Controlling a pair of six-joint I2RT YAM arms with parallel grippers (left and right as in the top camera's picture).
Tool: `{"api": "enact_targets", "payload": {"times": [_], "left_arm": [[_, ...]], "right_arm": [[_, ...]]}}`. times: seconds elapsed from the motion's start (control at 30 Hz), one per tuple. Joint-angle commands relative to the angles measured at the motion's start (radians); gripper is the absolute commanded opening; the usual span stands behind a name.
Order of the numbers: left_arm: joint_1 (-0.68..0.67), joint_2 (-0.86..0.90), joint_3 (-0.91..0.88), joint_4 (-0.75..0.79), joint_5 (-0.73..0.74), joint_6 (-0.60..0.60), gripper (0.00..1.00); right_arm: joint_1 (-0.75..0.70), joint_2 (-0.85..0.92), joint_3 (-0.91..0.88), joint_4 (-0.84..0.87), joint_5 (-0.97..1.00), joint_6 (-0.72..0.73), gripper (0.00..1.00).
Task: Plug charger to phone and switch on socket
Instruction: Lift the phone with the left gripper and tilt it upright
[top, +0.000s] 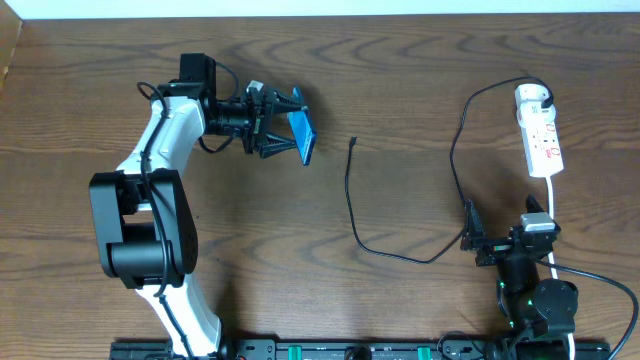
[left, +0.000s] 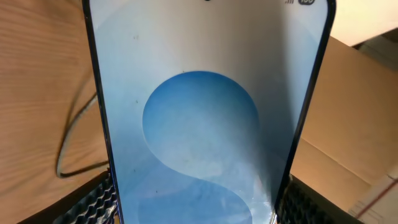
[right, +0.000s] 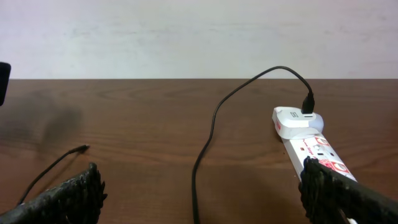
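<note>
My left gripper (top: 285, 125) is shut on the phone (top: 303, 135), holding it by its edges above the table at the upper middle-left; its blue screen fills the left wrist view (left: 205, 118). The charger, a thin black cable (top: 352, 205), runs from its free tip (top: 354, 141) across the table and up to the white plug on the socket (top: 538, 128), a white power strip at the far right. My right gripper (top: 485, 242) is open and empty near the front right, with the cable (right: 205, 143) and socket (right: 311, 140) ahead of it.
The power strip's white cord (top: 553, 215) runs down past the right arm. Cardboard boxes (left: 348, 124) show beyond the phone in the left wrist view. The table's far edge meets a white wall (right: 199, 37).
</note>
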Motion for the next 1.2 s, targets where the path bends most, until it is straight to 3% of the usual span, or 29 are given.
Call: {"api": "enact_targets", "payload": {"times": [0.0, 0.83, 1.17], "left_arm": [[0.005, -0.037, 0.026, 0.001, 0.093, -0.033, 0.68], [0.005, -0.037, 0.026, 0.001, 0.14, -0.323, 0.68], [0.005, -0.037, 0.026, 0.001, 0.143, -0.499, 0.66]], "right_arm": [[-0.004, -0.005, -0.004, -0.002, 0.001, 0.01, 0.99], [-0.004, -0.005, -0.004, -0.002, 0.002, 0.01, 0.99], [-0.004, -0.005, -0.004, -0.002, 0.002, 0.01, 0.99]]}}
